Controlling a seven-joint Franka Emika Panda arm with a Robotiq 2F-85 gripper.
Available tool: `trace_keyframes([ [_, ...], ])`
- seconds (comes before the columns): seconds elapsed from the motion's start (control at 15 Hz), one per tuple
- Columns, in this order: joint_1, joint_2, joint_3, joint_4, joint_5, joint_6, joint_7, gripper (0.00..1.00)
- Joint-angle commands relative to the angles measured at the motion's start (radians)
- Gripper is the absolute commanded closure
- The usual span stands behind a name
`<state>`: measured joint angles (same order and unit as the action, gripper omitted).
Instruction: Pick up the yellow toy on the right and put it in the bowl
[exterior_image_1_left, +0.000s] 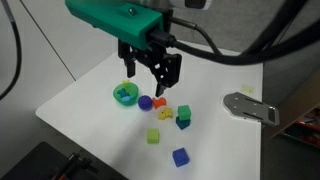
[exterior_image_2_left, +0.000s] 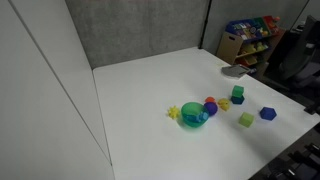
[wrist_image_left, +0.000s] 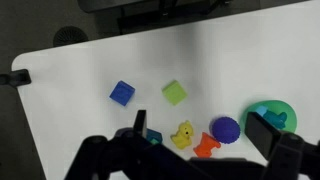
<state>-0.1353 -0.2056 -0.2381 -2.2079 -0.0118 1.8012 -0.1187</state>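
The yellow toy (wrist_image_left: 183, 134) lies on the white table between my open fingers in the wrist view, nearer the left finger. It also shows in both exterior views (exterior_image_1_left: 158, 101) (exterior_image_2_left: 222, 104). The green bowl (wrist_image_left: 272, 112) sits at the right edge, partly behind my right finger, and shows in both exterior views (exterior_image_1_left: 125, 95) (exterior_image_2_left: 193, 114). My gripper (wrist_image_left: 202, 123) is open and empty. In an exterior view it (exterior_image_1_left: 152, 75) hangs above the toys beside the bowl.
An orange toy (wrist_image_left: 206, 145) and a purple ball (wrist_image_left: 225, 128) lie between the yellow toy and the bowl. A lime cube (wrist_image_left: 175, 93) and a blue cube (wrist_image_left: 122, 93) lie farther off. A green cube (exterior_image_1_left: 184, 120) is nearby. A grey object (exterior_image_1_left: 250, 107) lies at the table edge.
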Motion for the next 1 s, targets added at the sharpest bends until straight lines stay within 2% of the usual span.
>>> trace_keyframes([
  [0.0, -0.015, 0.001, 0.014, 0.002, 0.003, -0.002, -0.003, 0.00],
  [0.53, -0.005, 0.026, 0.032, 0.017, 0.006, 0.009, 0.027, 0.00],
  [0.93, 0.025, 0.064, 0.107, 0.014, 0.004, 0.152, 0.133, 0.00],
])
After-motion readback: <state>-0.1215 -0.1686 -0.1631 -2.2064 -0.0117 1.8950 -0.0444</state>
